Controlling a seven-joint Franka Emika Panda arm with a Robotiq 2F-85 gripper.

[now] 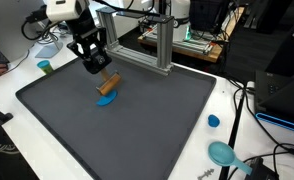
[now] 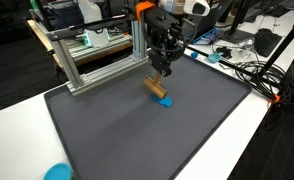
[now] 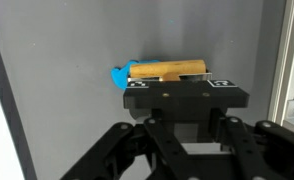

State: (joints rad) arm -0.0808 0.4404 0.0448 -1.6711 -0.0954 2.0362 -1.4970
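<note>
The claw is clenched on a wooden roller just left of centre in an exterior view. In the wrist view the roller spans the gap between the fingertips, lying crosswise just above them. A blue piece lies on the grey mat right under the roller; whether they touch I cannot tell. A metal frame stands behind, at upper centre. A blue scoop sits off the mat at lower right.
</note>
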